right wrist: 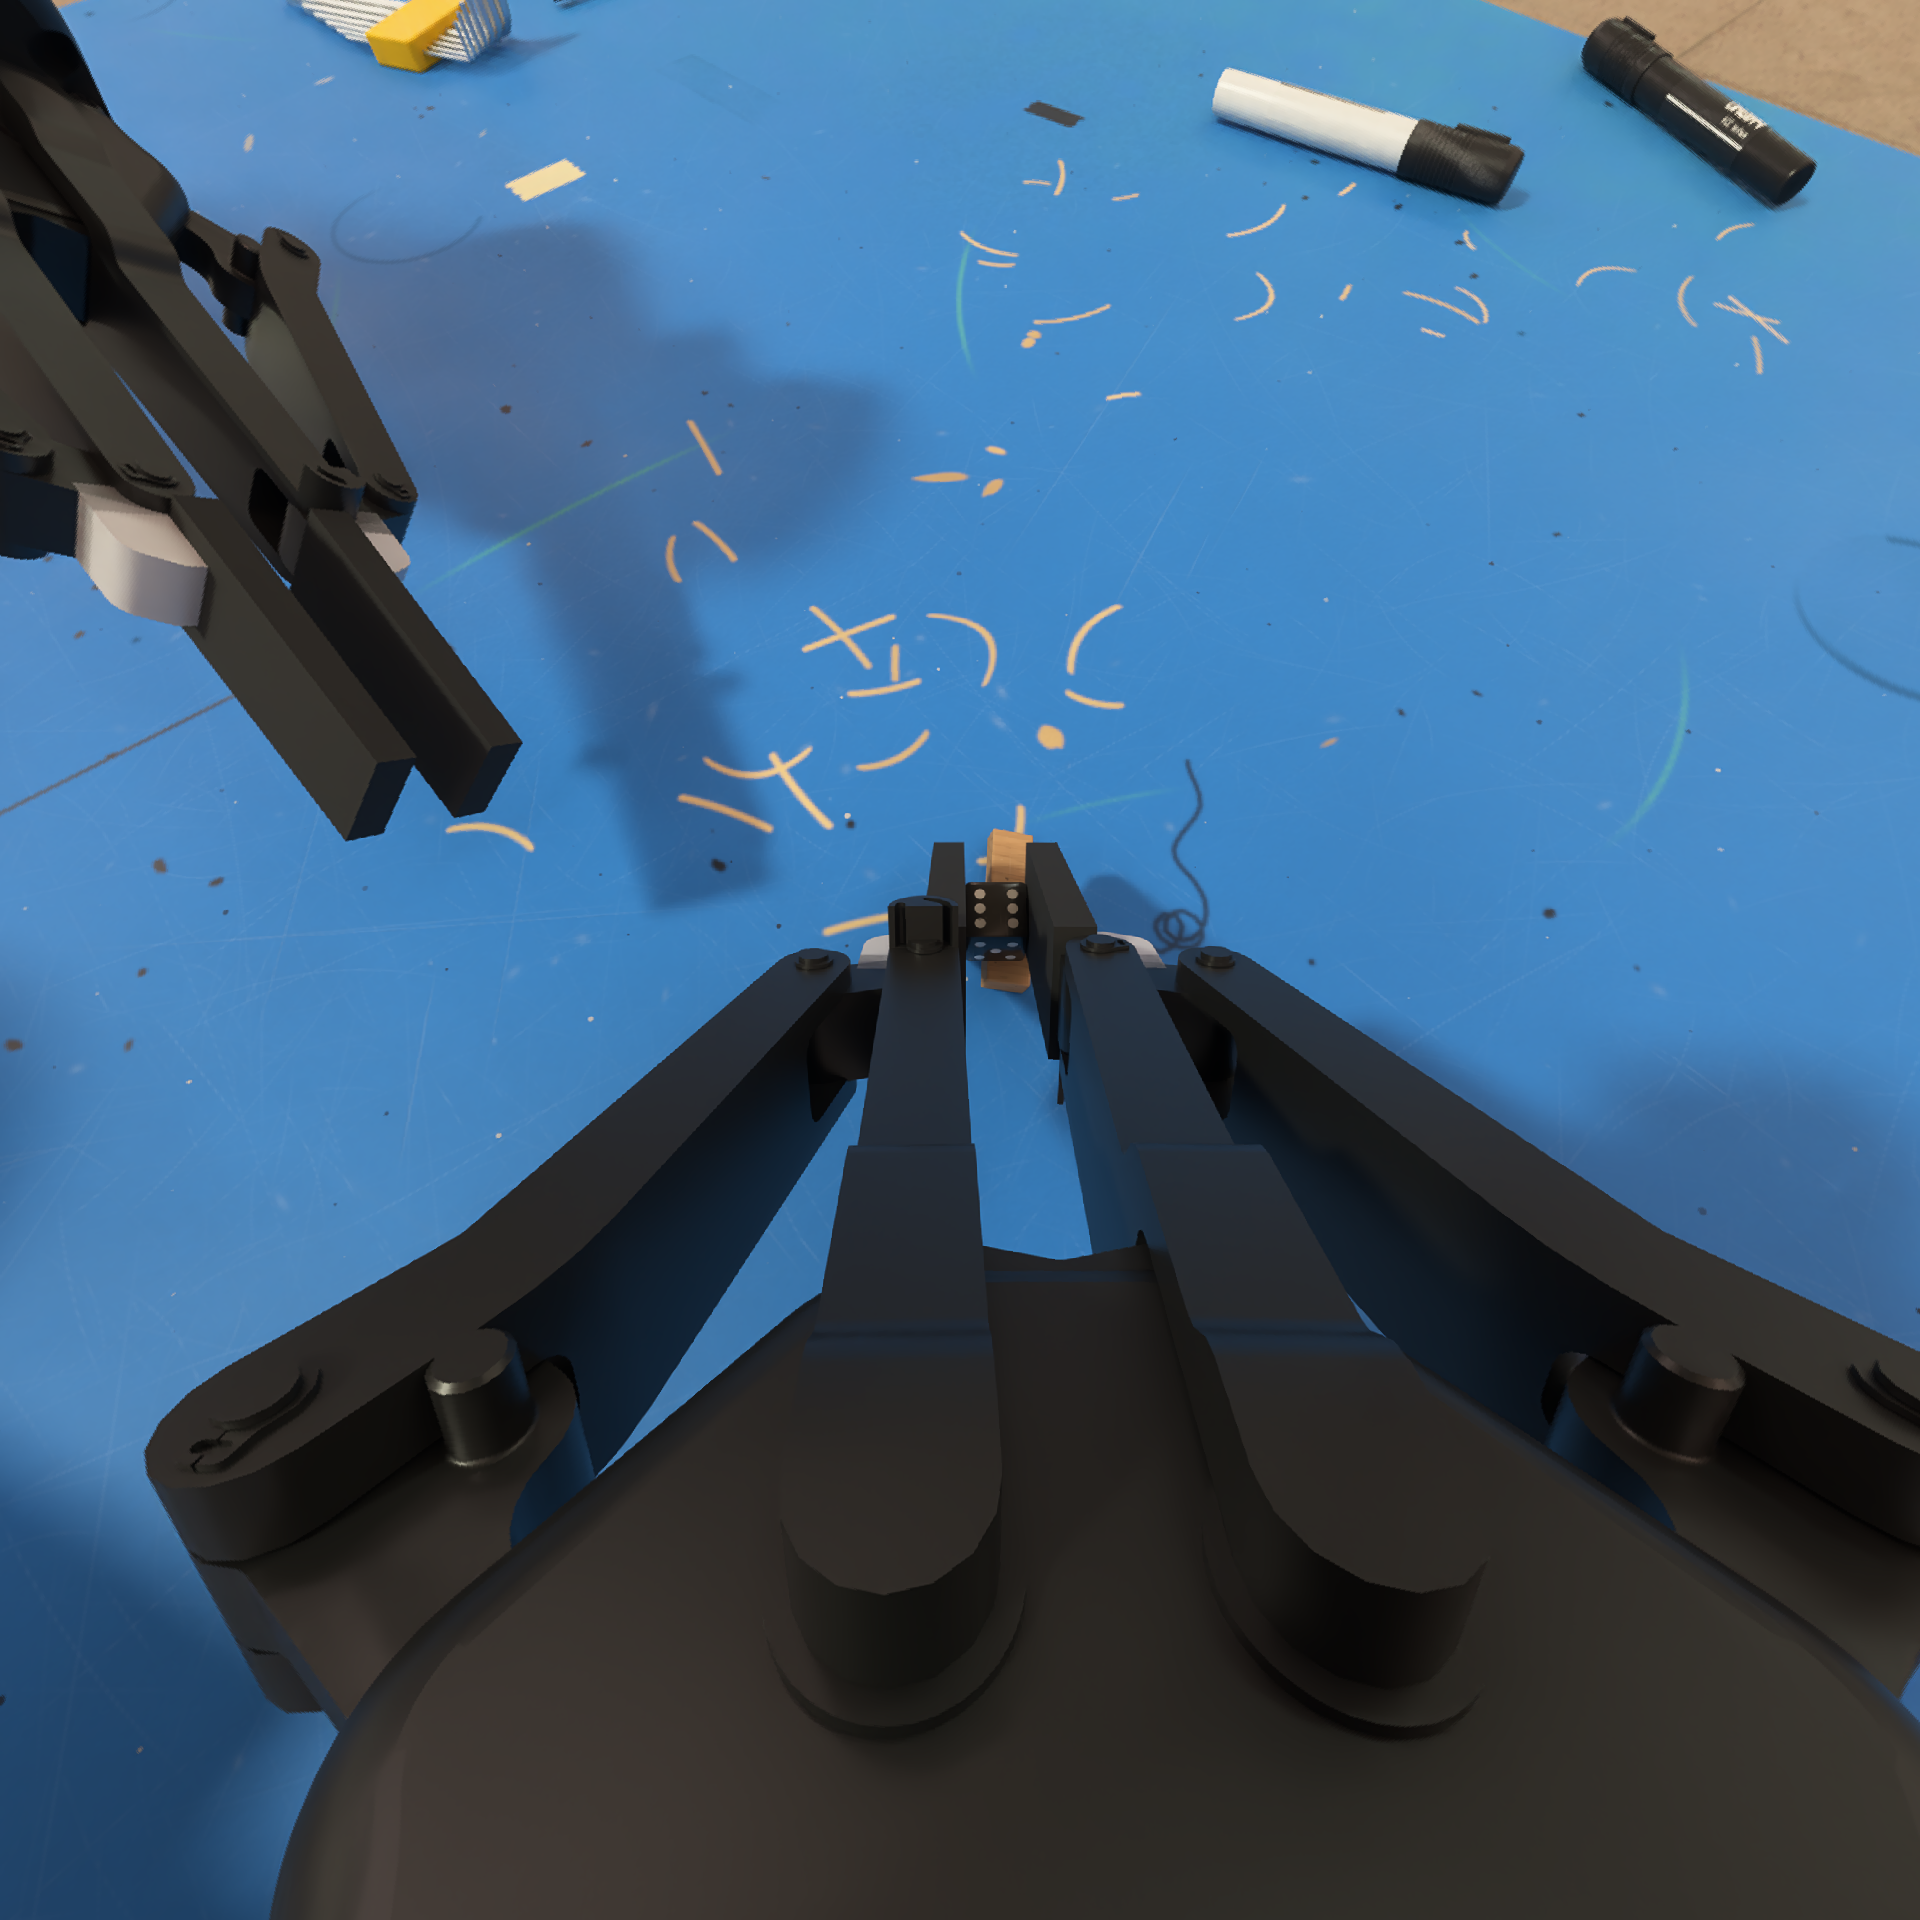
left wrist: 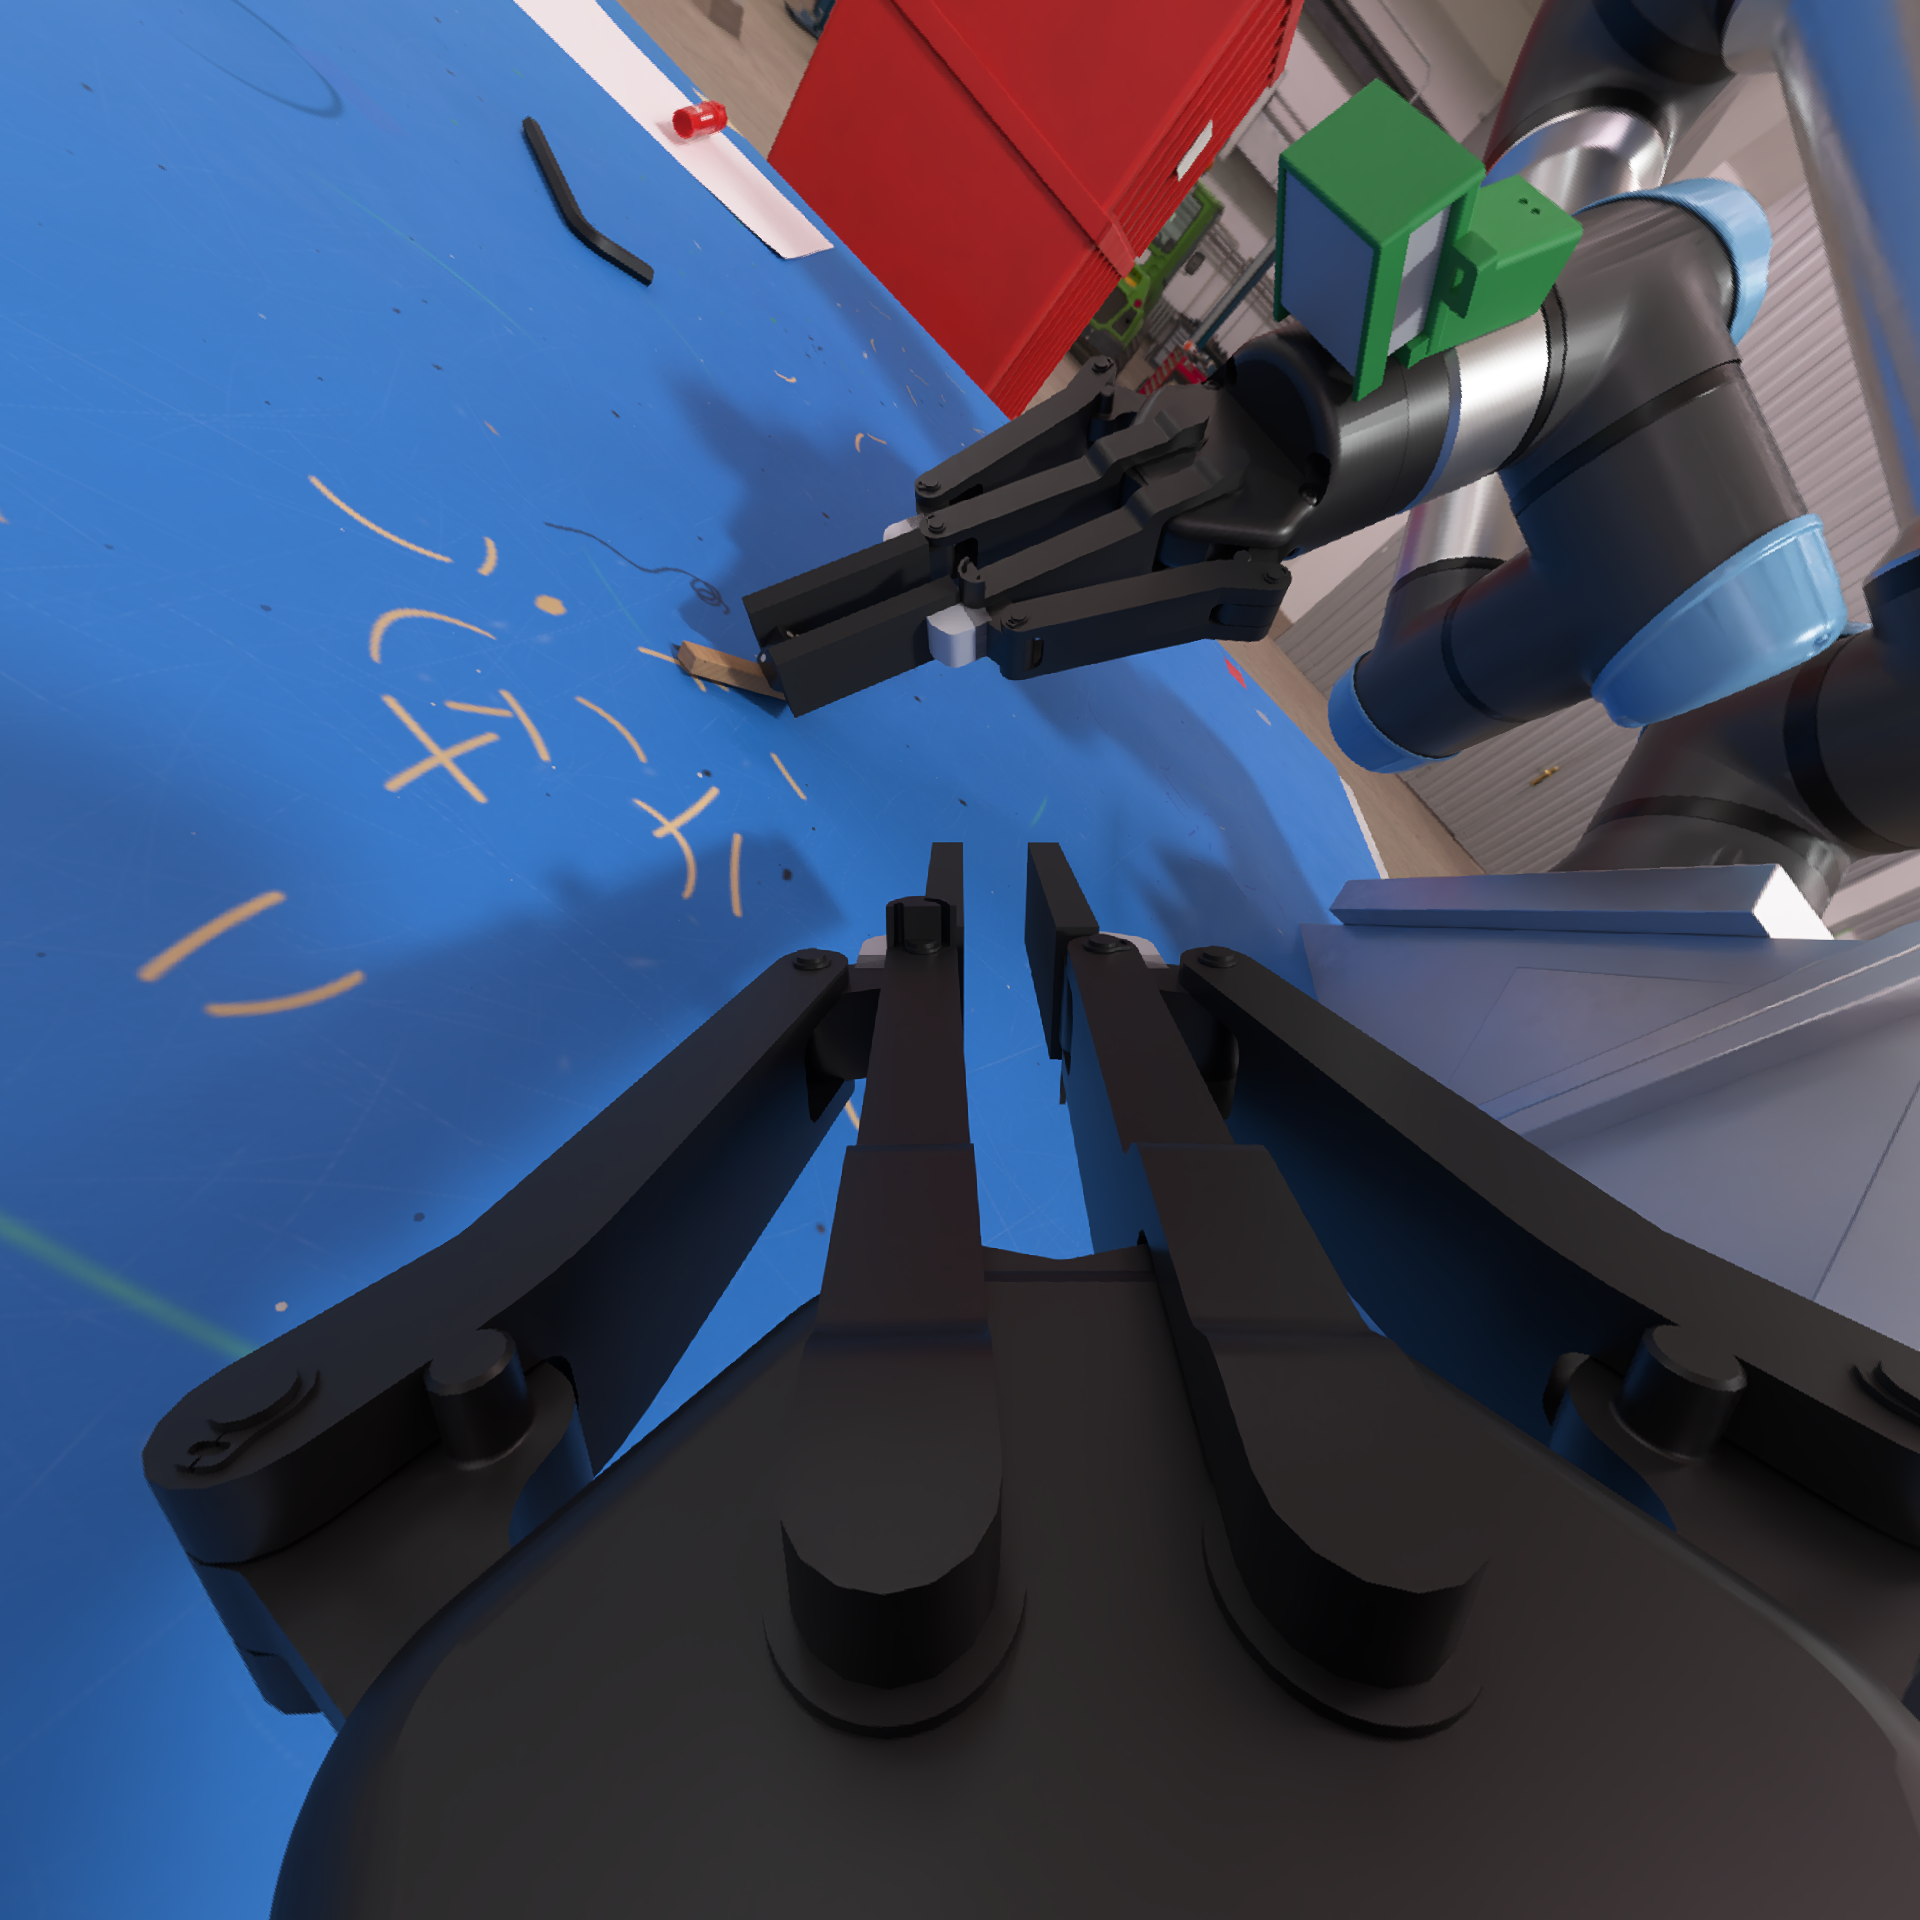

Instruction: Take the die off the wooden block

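Observation:
In the right wrist view my right gripper [right wrist: 995,883] is shut on a small black die [right wrist: 995,909] with white pips. The die sits between the fingertips, right over the little wooden block [right wrist: 1006,854] on the blue table. I cannot tell whether the die touches the block. In the left wrist view the right gripper [left wrist: 769,660] reaches down to the block [left wrist: 717,665], and the die is hidden. My left gripper [left wrist: 995,868] hovers above the table with its fingers close together and nothing between them. It also shows at the left of the right wrist view [right wrist: 436,805].
A white marker [right wrist: 1361,133], a black marker [right wrist: 1699,109] and a yellow-and-white object [right wrist: 410,26] lie at the far edge. A red box [left wrist: 987,177], a small red cylinder [left wrist: 698,117], a bent black strip [left wrist: 582,208] and a grey metal base [left wrist: 1662,1039] border the table.

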Tool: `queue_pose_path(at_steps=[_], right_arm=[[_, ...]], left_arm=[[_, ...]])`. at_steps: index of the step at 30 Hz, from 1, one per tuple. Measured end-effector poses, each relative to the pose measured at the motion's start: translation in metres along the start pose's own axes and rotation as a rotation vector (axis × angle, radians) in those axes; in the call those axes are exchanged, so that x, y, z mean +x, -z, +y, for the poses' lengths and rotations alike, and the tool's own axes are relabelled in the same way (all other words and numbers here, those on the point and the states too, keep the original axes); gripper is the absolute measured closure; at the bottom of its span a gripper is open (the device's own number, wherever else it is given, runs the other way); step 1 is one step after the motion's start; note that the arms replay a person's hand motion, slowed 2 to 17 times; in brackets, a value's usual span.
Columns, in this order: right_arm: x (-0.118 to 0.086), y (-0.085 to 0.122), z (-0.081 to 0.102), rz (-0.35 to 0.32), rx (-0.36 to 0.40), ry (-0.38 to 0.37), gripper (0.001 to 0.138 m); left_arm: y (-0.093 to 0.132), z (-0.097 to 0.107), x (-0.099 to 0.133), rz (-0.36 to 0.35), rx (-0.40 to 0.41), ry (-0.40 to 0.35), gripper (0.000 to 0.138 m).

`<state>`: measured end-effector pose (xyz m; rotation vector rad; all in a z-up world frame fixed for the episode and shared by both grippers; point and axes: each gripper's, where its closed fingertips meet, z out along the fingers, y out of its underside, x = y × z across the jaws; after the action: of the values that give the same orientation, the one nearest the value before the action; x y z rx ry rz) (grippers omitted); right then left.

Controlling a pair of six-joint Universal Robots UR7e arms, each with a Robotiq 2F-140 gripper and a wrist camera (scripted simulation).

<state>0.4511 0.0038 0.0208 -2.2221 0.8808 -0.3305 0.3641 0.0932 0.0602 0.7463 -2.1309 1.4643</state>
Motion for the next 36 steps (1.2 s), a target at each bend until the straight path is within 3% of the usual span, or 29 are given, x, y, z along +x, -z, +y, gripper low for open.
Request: queue_pose_path(at_steps=[36], right_arm=[[-0.0023, 0.0019, -0.0023, 0.013, 0.016, 0.039, 0.123]], left_arm=[[-0.0010, 0.0013, -0.0019, -0.002, -0.007, 0.011, 0.120]])
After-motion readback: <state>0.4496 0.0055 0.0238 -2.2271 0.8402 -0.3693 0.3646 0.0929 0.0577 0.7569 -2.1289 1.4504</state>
